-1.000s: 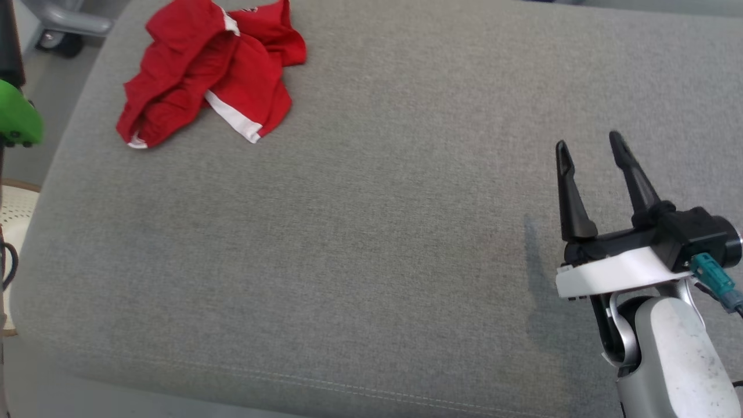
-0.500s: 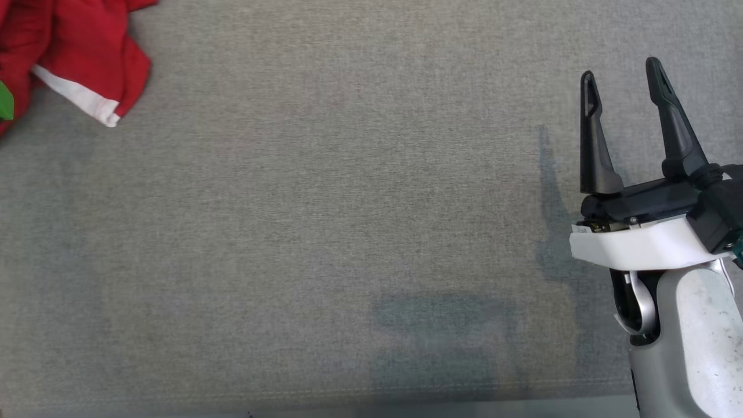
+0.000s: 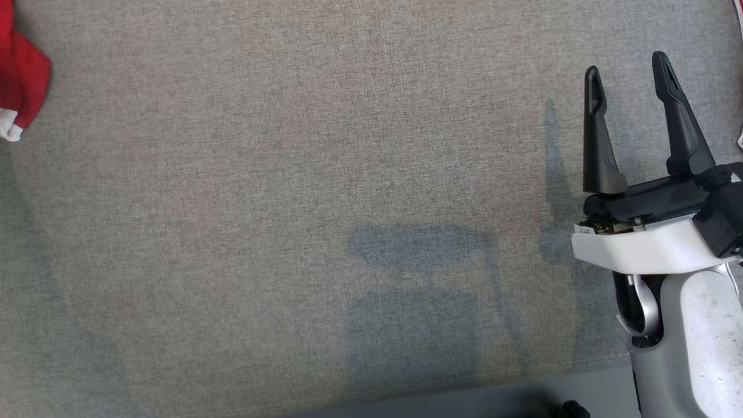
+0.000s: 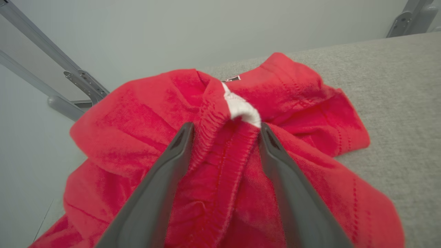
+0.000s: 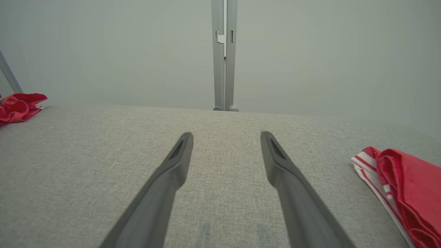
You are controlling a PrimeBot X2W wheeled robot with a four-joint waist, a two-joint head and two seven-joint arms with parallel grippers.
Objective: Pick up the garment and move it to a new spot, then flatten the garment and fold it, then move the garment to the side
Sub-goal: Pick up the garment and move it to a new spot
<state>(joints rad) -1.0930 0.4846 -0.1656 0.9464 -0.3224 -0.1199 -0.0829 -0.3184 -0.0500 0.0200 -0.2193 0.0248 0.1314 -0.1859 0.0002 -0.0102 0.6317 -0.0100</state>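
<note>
Fingers [image 4: 162,179] of the left gripper [image 4: 225,129] are standing wide apart over the crumpled red garment [image 4: 137,113]. They are straddling a bunched ridge of stitched hem, with a white patch sitting between the tips — whether they are pressing into the cloth I cannot tell. They are starting to close on the ridge. The garment is lying in a heap near the left edge of the grey cushion [image 3: 290,174], with a pale wall [image 4: 206,27] and metal rails [image 4: 79,82] behind it. Over on the right, the right gripper [image 3: 626,67] is hovering above bare fabric with its fingers spread just as wide, empty — well apart from the garment. At the cushion's right edge, a second red cloth [image 5: 406,179] with white stripes is lying folded.
</note>
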